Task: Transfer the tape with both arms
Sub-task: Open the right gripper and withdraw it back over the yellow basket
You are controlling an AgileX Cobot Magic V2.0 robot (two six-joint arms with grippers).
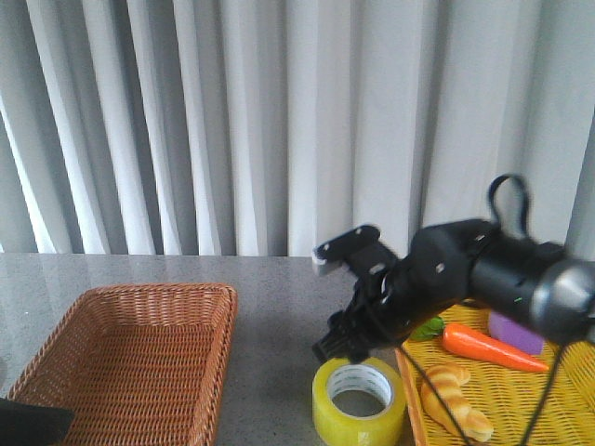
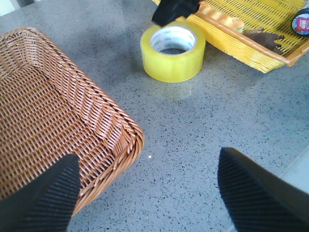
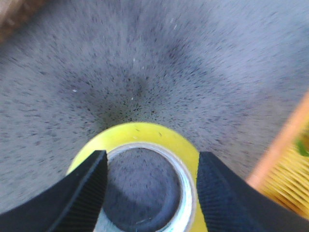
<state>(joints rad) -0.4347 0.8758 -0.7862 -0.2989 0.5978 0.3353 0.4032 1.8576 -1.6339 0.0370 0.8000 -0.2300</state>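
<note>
The yellow tape roll (image 1: 359, 403) lies flat on the grey table, hole up, between the brown wicker basket and the yellow tray. It also shows in the left wrist view (image 2: 173, 51) and the right wrist view (image 3: 145, 140). My right gripper (image 1: 346, 348) hovers just above its far rim, open; in the right wrist view (image 3: 150, 188) its two black fingers straddle the roll's hole, not closed on it. My left gripper (image 2: 147, 193) is open and empty, well above the table beside the basket's corner; only a dark corner of it shows in the front view (image 1: 28, 423).
A brown wicker basket (image 1: 56, 372) stands at front left, also in the left wrist view (image 2: 120, 121). A yellow tray (image 1: 535, 395) at right holds a carrot (image 1: 488, 347), bread (image 1: 456, 398) and a purple block (image 1: 516, 332). White curtains hang behind the table.
</note>
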